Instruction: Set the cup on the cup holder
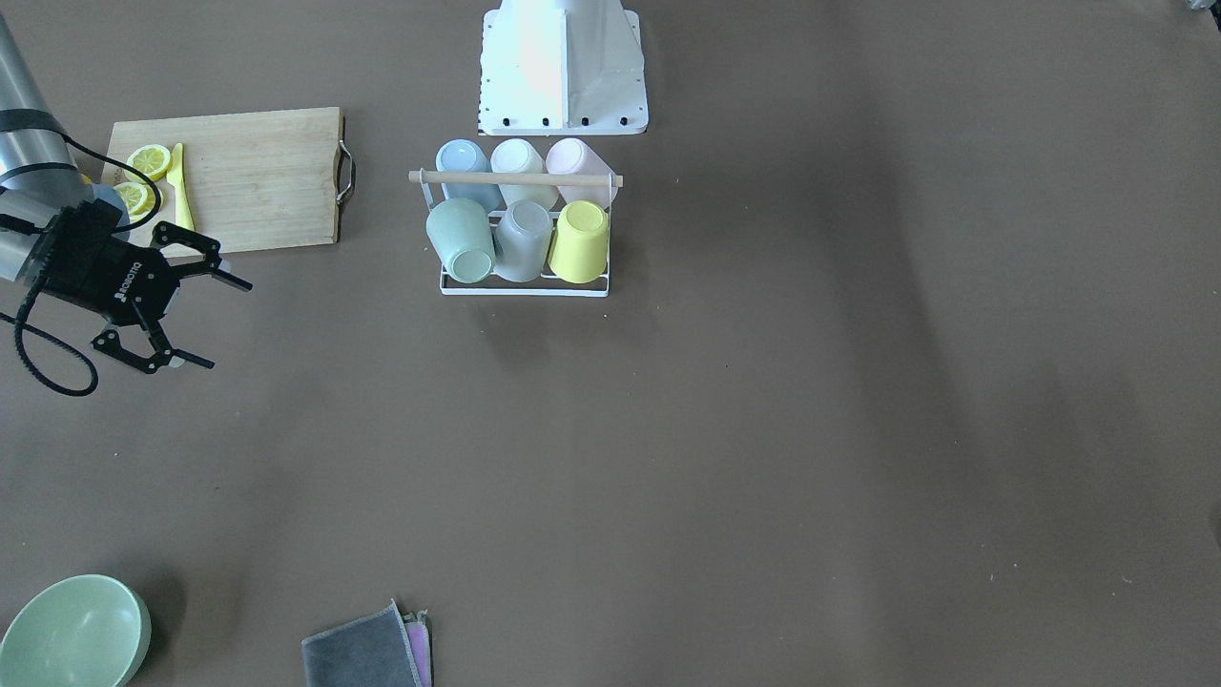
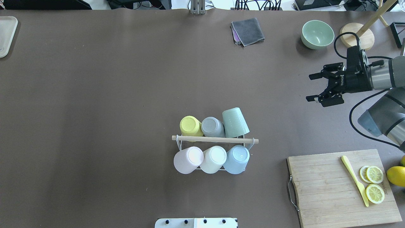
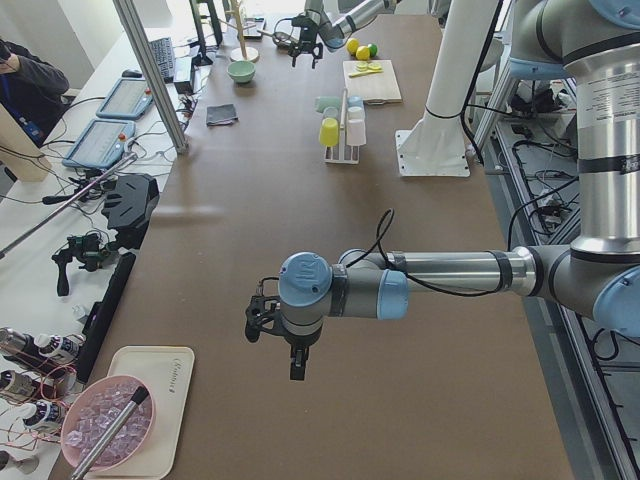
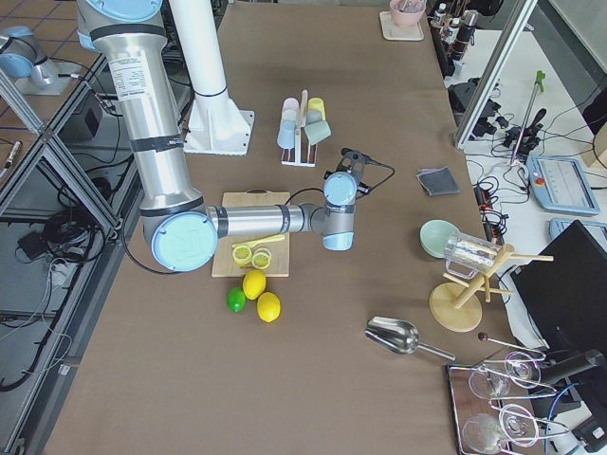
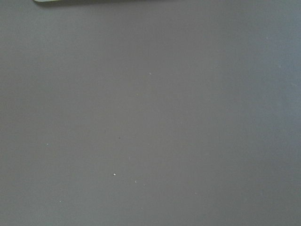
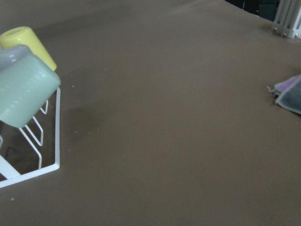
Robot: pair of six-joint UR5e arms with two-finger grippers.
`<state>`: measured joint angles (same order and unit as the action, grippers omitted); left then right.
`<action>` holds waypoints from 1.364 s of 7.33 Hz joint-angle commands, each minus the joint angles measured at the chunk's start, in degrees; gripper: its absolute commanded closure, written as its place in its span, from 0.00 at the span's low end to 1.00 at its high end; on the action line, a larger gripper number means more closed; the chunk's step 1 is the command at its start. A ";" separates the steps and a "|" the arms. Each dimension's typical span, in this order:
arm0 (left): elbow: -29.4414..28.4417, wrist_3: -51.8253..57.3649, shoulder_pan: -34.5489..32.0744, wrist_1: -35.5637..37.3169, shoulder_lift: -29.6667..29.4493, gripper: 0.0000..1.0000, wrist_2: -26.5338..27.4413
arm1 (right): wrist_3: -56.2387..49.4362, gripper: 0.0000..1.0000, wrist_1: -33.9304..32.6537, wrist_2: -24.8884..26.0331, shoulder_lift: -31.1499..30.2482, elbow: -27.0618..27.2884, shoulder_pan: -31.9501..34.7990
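Note:
The white wire cup holder (image 2: pixel 215 139) with a wooden rod on top stands mid-table. Several cups sit upside down on it: green (image 2: pixel 235 123), grey (image 2: pixel 212 126) and yellow (image 2: pixel 190 125) in the far row, pink (image 2: pixel 188 160), white (image 2: pixel 214 159) and blue (image 2: pixel 236 159) in the near row. My right gripper (image 2: pixel 309 88) hovers open and empty well to the right of the holder, pointing toward it. The right wrist view shows the green cup (image 6: pixel 23 94) tilted on the rack (image 6: pixel 47 141). My left gripper (image 3: pixel 285 350) shows only in the exterior left view, over bare table; it is open and empty.
A wooden cutting board (image 2: pixel 335 186) with lemon slices (image 2: pixel 375 183) and a yellow knife (image 2: pixel 354 180) lies at near right. A green bowl (image 2: pixel 317 34), a grey cloth (image 2: pixel 247 31) and a wooden stand (image 2: pixel 357 38) sit at the far edge.

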<state>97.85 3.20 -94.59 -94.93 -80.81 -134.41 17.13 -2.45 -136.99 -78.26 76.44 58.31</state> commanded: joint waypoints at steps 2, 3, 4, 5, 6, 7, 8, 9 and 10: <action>0.06 0.14 0.11 -1.40 0.04 0.01 -0.06 | -0.95 0.00 -20.24 -0.04 -2.33 -0.15 9.15; 0.24 0.14 0.46 -1.40 0.04 0.01 -0.07 | -3.65 0.00 -28.32 0.40 -2.68 -0.50 12.06; 0.41 0.14 0.46 -1.40 0.04 0.01 -0.07 | -4.46 0.00 -36.49 0.49 -2.77 -0.33 15.92; 0.50 1.01 0.46 -1.40 0.04 0.01 -0.15 | -4.47 0.00 -43.71 0.40 -2.60 0.02 19.43; 0.42 1.28 0.46 -1.40 0.04 0.01 -0.24 | -4.47 0.00 -52.57 -0.12 -2.25 0.11 22.52; 0.24 1.28 0.46 -1.40 -0.05 0.01 -0.24 | -4.47 0.00 -62.23 -0.12 -1.98 0.11 24.98; -0.02 1.28 0.55 -1.40 -0.05 0.01 -0.15 | -4.56 0.00 -69.72 -0.12 -1.63 3.07 26.40; -1.24 1.28 0.63 -1.40 -0.57 0.01 -0.24 | -4.64 0.00 -79.45 0.05 -3.11 7.28 27.11; -1.69 1.19 1.33 -1.40 -0.66 0.01 -0.24 | -6.65 0.00 -87.90 -0.03 -3.38 9.67 29.03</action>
<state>96.93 4.45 -93.82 -96.33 -81.23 -134.63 12.03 -79.13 -137.01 -80.99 82.50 85.30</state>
